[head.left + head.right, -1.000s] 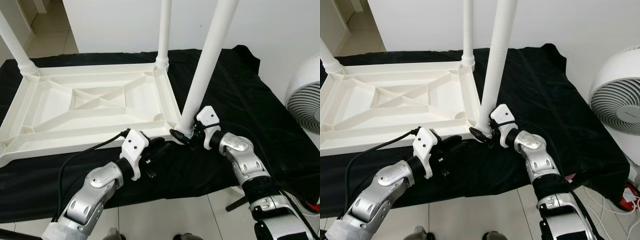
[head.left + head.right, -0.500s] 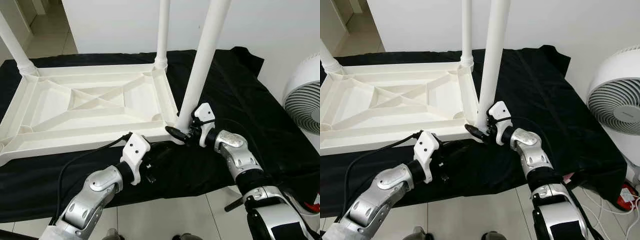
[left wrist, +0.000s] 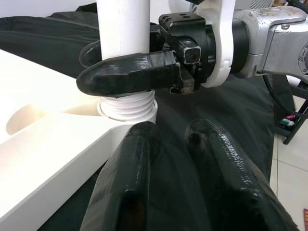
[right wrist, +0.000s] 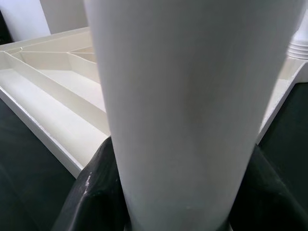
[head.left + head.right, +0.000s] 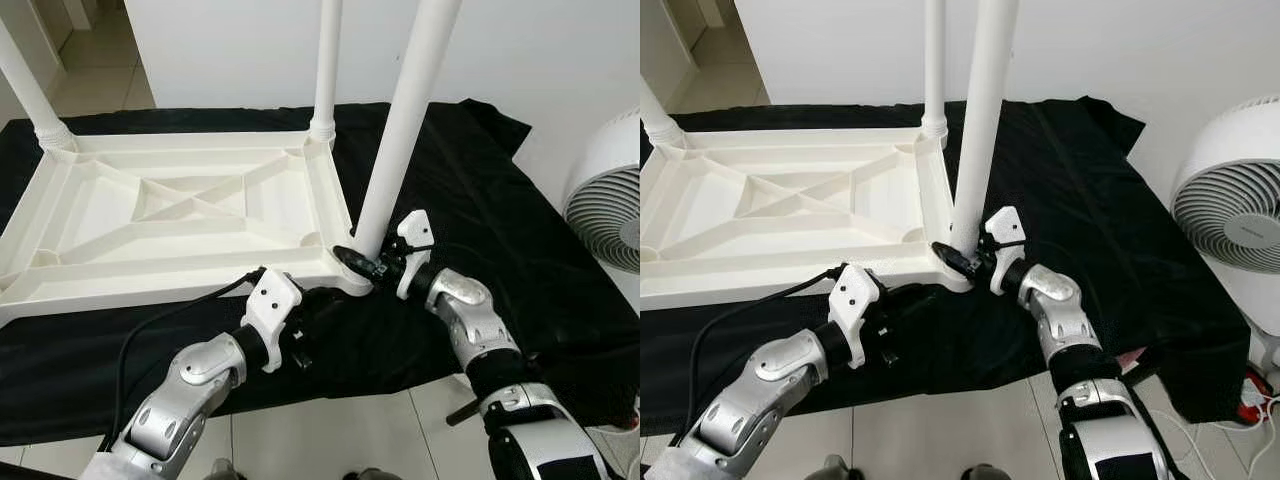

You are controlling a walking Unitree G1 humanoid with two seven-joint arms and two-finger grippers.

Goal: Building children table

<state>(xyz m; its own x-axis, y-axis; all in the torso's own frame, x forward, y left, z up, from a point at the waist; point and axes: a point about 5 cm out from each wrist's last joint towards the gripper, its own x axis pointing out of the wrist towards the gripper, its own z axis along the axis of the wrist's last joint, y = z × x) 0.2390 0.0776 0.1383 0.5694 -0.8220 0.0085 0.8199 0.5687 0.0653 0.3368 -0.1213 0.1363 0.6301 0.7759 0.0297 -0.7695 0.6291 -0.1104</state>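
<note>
The white children's table top (image 5: 150,275) lies upside down on a black cloth (image 5: 480,190). Two white legs stand in its far corners (image 5: 325,60) (image 5: 25,85). A third leg (image 5: 400,120) stands slightly tilted at the near right corner, its threaded base (image 3: 127,107) at the socket. My right gripper (image 5: 362,262) is shut on this leg just above the base, one black finger (image 3: 130,72) on each side. My left gripper (image 5: 320,305) is held low over the cloth beside that corner, fingers (image 3: 139,183) together and holding nothing.
A white floor fan (image 5: 610,190) stands at the right, past the cloth's edge. A black cable (image 5: 170,310) runs back along my left arm. Tiled floor (image 5: 330,430) shows in front of the cloth, and a white wall is behind.
The leg held by my right gripper now stands a little more upright and closer to the corner. The right forearm has swung in with it. My left gripper has hardly moved.
</note>
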